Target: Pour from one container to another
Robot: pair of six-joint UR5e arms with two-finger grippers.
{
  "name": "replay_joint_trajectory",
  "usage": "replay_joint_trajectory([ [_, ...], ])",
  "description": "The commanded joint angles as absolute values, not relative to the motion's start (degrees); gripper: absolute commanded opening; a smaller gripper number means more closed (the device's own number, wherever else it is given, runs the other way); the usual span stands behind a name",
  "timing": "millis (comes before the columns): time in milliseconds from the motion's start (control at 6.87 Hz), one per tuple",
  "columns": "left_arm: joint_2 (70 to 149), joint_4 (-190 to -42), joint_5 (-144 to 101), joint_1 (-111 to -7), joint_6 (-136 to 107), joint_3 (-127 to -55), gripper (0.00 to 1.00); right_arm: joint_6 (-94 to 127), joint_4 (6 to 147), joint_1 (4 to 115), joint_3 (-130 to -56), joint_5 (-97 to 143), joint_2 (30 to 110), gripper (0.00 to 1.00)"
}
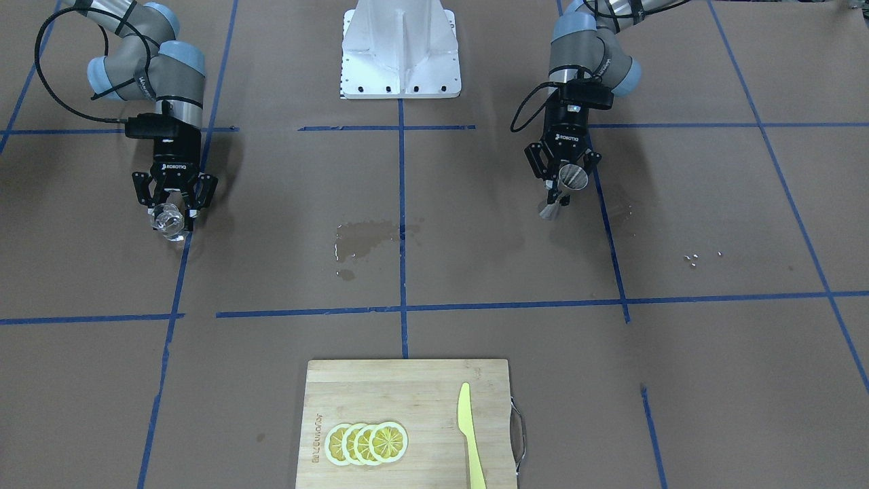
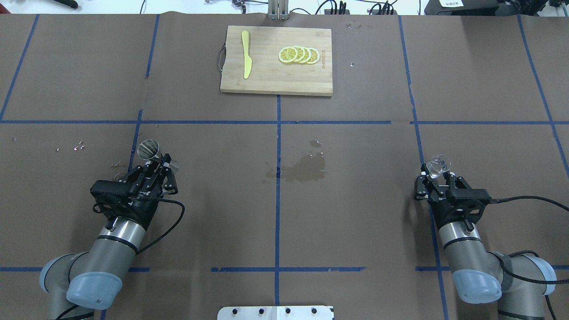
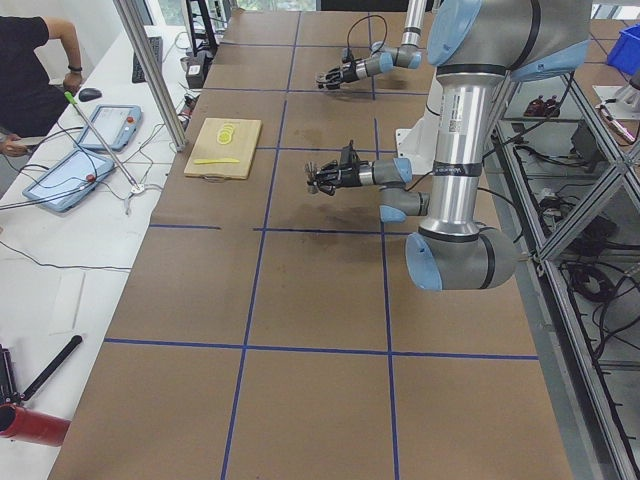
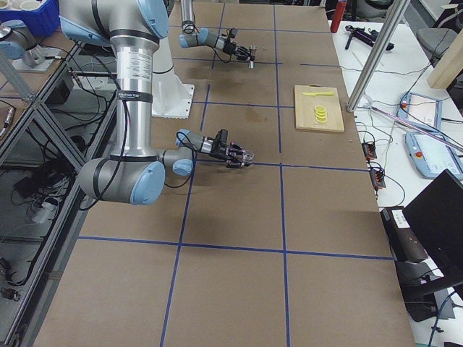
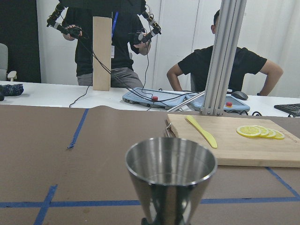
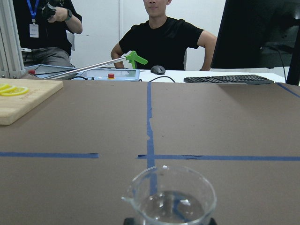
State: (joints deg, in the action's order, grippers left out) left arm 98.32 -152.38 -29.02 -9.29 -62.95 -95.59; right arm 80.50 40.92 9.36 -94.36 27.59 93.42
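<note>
My left gripper (image 2: pixel 156 168) is shut on the waist of the metal jigger (image 2: pixel 149 150), which is held upright with its open cone up above the table's left side. From the left wrist the jigger (image 5: pixel 171 180) fills the lower middle, and its cup looks empty. In the front view the jigger (image 1: pixel 567 183) sits in the left gripper (image 1: pixel 565 178). My right gripper (image 2: pixel 438 178) is shut on the clear glass cup (image 2: pixel 438 165) on the right side. The right wrist view shows the cup (image 6: pixel 169 199) upright with clear liquid in it. The front view shows this cup (image 1: pixel 168 219) in the right gripper (image 1: pixel 173 212).
A wooden cutting board (image 2: pixel 266 80) at the far middle carries lemon slices (image 2: pixel 298 54) and a yellow knife (image 2: pixel 246 60). A wet patch (image 2: pixel 300 169) darkens the table centre between the arms. People sit and stand beyond the far edge. The robot base plate (image 1: pixel 400 54) is behind.
</note>
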Motion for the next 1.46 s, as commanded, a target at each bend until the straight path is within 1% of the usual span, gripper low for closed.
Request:
replay_joint_trajectory([
  [0, 99.83, -152.31, -29.18, -8.97, -59.19, -95.71, 0.00, 75.26, 40.61, 10.63, -98.42, 28.56, 92.64, 0.18],
  [146, 102.54, -152.31, -29.18, -9.05, -57.67, -96.06, 0.00, 71.84, 40.61, 10.81, -100.53, 28.74, 92.20, 0.17],
  [291, 104.13, -152.23, -29.79, -8.79, -57.57, -95.54, 0.00, 69.46, 40.69, 10.98, -101.07, 28.65, 89.41, 0.12],
  [582, 109.06, -152.04, -32.07, -8.70, -51.03, -95.01, 0.00, 66.20, 40.69, 10.99, -101.25, 28.48, 85.54, 0.09],
  [728, 110.46, -151.96, -32.60, -8.61, -50.19, -94.84, 0.00, 61.22, 40.78, 10.99, -103.08, 28.48, 84.73, 0.08],
  [873, 111.35, -151.35, -36.26, -8.53, -48.53, -94.49, 0.00, 58.56, 40.96, 10.81, -105.53, 28.48, 84.73, 0.08],
  [1019, 112.40, -152.13, -36.12, -8.53, -43.38, -94.13, 0.00, 57.58, 41.39, 10.64, -106.77, 28.56, 84.20, 0.10],
  [1165, 114.94, -151.96, -35.60, -8.44, -42.98, -92.30, 0.00, 55.48, 41.92, 10.46, -107.05, 28.65, 82.46, 0.12],
  [1310, 115.66, -152.31, -35.60, -8.26, -43.33, -90.02, 0.00, 53.46, 44.62, 10.02, -107.92, 28.65, 80.27, 0.14],
])
